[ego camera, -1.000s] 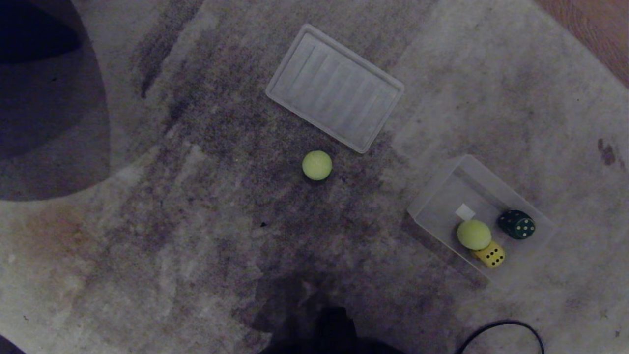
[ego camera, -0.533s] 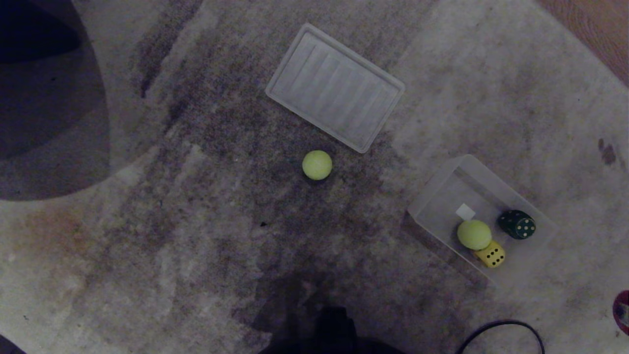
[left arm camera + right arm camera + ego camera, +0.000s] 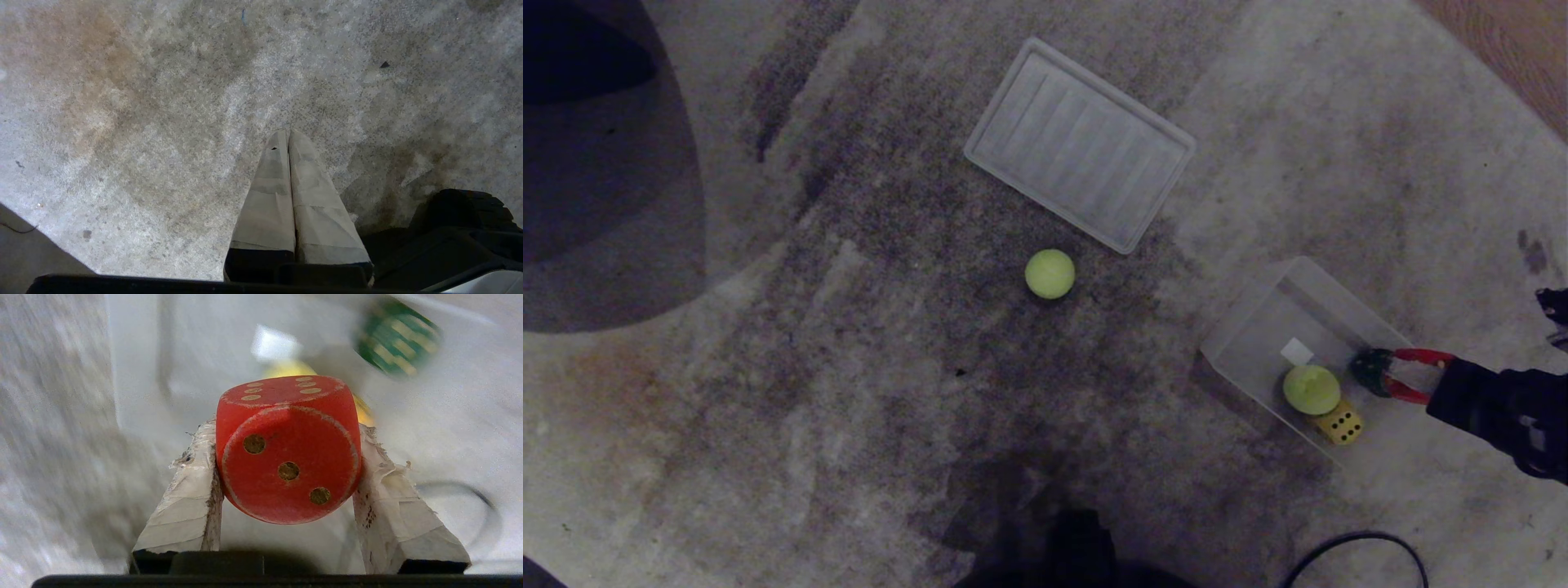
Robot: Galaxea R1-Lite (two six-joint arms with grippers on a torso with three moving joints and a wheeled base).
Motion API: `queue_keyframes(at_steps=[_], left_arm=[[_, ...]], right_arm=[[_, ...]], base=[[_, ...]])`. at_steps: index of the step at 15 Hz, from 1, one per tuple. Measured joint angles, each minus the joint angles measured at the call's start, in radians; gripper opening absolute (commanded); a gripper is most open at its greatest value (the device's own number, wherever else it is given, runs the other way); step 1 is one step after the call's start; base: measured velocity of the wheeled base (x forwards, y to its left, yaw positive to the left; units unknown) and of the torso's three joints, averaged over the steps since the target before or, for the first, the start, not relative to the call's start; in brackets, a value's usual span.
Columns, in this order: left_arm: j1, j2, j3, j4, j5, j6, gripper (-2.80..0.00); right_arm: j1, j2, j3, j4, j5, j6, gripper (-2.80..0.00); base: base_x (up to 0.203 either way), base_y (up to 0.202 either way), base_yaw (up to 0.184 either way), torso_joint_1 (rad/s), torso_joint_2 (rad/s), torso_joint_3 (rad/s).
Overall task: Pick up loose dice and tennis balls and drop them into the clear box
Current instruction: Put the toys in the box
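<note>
Dice: 1 red die (image 3: 288, 449) is clamped between my right tool's (image 3: 288, 486) 2 taped fingers, 3 pips facing the wrist camera; a yellow die (image 3: 1338, 424) and a dark green die (image 3: 1372, 369) lie inside the clear box (image 3: 1258, 314).
Left tool (image 3: 289, 163): fingers pressed together, holding nothing, over bare carpet (image 3: 849, 408), out of the head view.
Loose tennis ball (image 3: 1049, 273): alone mid-carpet, near the ribbed lid (image 3: 1080, 144), open carpet on every side.
Boxed tennis ball (image 3: 1311, 389): touching the yellow die.
My right tool, head view: over the box's right end, red die partly covering the green one.
Risk: if I let go here, I judge the red die could land on the green die or ball and bounce over the low wall.
Risk 2: dropping lower might clip the box's rim and shove it.
Open room: the box's left half looks free; a cable (image 3: 1356, 551) loops nearby on the carpet.
</note>
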Motion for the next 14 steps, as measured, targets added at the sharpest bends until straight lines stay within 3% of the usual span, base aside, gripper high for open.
queue_keyframes(at_steps=[2, 5, 6, 14], left_arm=[[0.0, 0.0, 0.0, 0.0, 0.0, 0.0, -2.8], [0.0, 0.0, 0.0, 0.0, 0.0, 0.0, -2.8], [0.0, 0.0, 0.0, 0.0, 0.0, 0.0, -2.8], [0.0, 0.0, 0.0, 0.0, 0.0, 0.0, -2.8]], right_arm=[[0.016, 0.135, -0.025, -0.15, 0.001, 0.013, -2.8], [0.055, 0.277, -0.073, -0.255, 0.003, 0.021, -2.8], [0.06, 0.307, -0.079, -0.279, 0.003, 0.021, 0.0], [0.06, 0.302, -0.038, -0.26, 0.005, 0.009, 0.0]], base=[[0.0, 0.0, 0.0, 0.0, 0.0, 0.0], [0.0, 0.0, 0.0, 0.0, 0.0, 0.0], [0.0, 0.0, 0.0, 0.0, 0.0, 0.0], [0.0, 0.0, 0.0, 0.0, 0.0, 0.0]])
